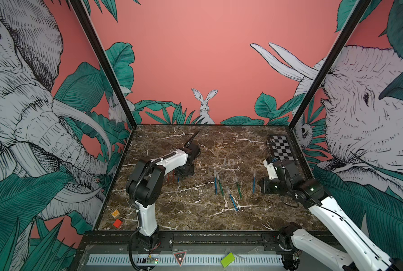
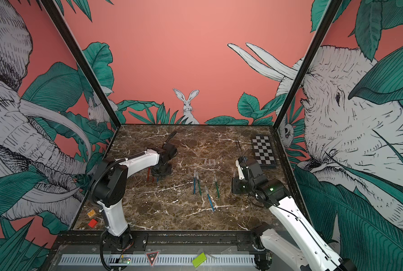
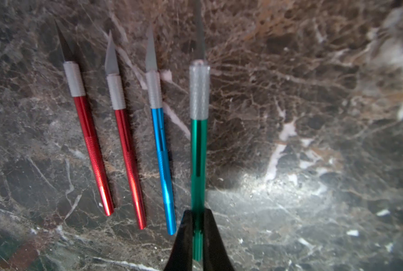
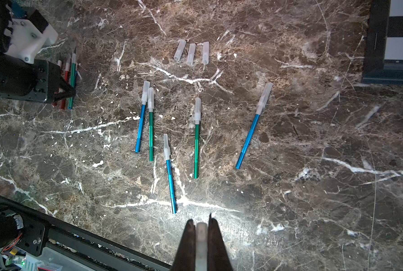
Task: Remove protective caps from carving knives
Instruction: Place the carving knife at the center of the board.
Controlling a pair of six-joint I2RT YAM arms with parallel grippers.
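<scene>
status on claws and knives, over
Left claw shut on green knife, blade bare. Right claw shut on a cap. Five knives capped, three caps loose. Nothing blocking.

The blade of the green knife (image 3: pixel 198 150) (blurred) runs off the left wrist view.

Red, blue, green knives (image 4: pixel 197 150); seemingly milky caps (image 4: pixel 191 54); brown white-veined tabletop (image 4: pixel 289 187).
</scene>
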